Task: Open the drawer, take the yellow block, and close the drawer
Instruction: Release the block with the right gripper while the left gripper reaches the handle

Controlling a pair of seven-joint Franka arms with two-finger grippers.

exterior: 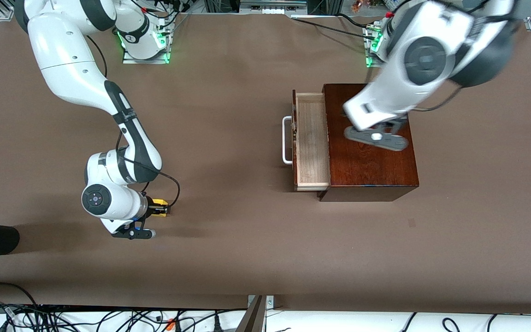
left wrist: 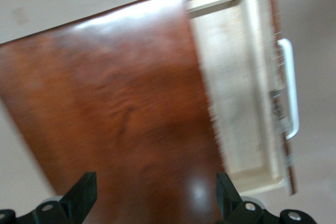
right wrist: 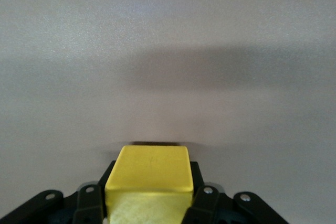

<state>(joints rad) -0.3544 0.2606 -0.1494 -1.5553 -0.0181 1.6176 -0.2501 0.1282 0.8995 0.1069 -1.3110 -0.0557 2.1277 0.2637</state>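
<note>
The yellow block (right wrist: 149, 179), pinched in the right gripper (exterior: 159, 208) low over the table well apart from the drawer (exterior: 311, 140), may slip, while the open left gripper (exterior: 376, 137) above the box (exterior: 369, 152) could overshoot closing.

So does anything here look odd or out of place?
Only that the drawer stands open and empty. The yellow block is clamped in the right pincer at the right arm's end of the table. The left pincer, open, is over the mahogany box.
</note>
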